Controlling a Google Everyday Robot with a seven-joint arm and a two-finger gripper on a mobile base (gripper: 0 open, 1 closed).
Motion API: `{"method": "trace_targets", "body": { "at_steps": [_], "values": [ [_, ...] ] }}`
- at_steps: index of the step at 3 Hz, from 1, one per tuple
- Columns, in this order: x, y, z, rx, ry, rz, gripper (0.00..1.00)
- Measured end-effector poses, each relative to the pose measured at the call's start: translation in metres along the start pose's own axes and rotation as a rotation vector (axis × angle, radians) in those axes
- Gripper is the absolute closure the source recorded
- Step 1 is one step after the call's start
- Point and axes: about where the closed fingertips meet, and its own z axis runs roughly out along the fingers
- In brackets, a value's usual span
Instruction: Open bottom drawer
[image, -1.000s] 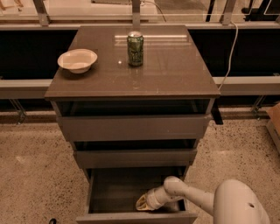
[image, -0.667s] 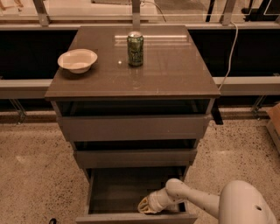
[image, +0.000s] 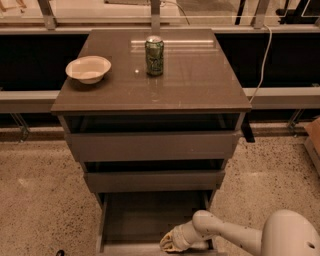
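Here the bent arm (image: 226, 233) holds its gripper (image: 170, 241) inside the bottom drawer (image: 142, 219).

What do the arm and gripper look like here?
The arm is smooth cream-white, with rounded tubular links and a bulbous shell; no cables show, only small dark marks. The gripper, at the front of the open bottom drawer, looks tan-yellow beyond a pale collar.

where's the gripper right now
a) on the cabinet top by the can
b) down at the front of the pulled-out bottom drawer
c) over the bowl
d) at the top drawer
b: the gripper is low at the front right of the bottom drawer, which stands open with its dark inside showing, far from the can and the bowl.
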Motion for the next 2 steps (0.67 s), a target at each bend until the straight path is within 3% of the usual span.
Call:
{"method": "trace_targets", "body": {
  "at_steps": [1, 2],
  "values": [
    [-0.014, -0.028, -0.026, 0.104, -0.070, -0.004, 1.00],
    [-0.015, -0.066, -0.070, 0.246, -0.174, 0.034, 0.97]
  ]
}}
